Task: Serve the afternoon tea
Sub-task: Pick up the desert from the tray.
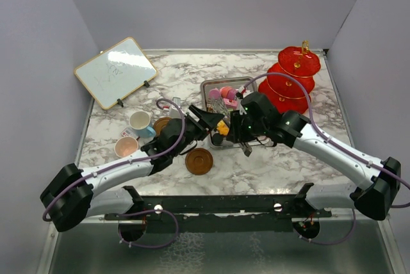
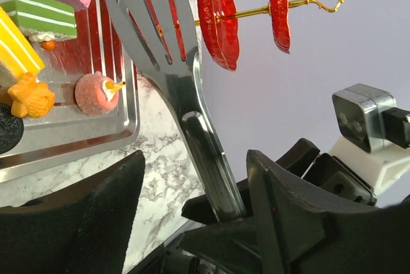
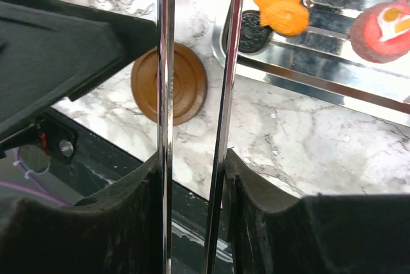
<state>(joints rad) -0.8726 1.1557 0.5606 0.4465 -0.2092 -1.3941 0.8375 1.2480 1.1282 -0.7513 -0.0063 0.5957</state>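
My right claw (image 3: 192,159) is pressed onto steel tongs (image 3: 166,43), squeezing their two arms close together. Just past its tips a brown saucer (image 3: 170,85) lies on the tabletop (image 3: 288,139). Ahead and to the right sits the steel tray (image 3: 307,75) holding the cake pieces (image 3: 282,15): an orange fish-shaped piece, a black biscuit (image 3: 255,31) and a pink dome cake (image 3: 384,24). My left claw (image 2: 195,159) is open and empty, the tongs' slotted blade reaching toward that tray's edge. Well beyond the blade stands the red tiered stand (image 2: 218,15). I judge the cakes light, small and easily crushed or tipped. I would grip each low on its sides, gently, or slide the blade underneath.
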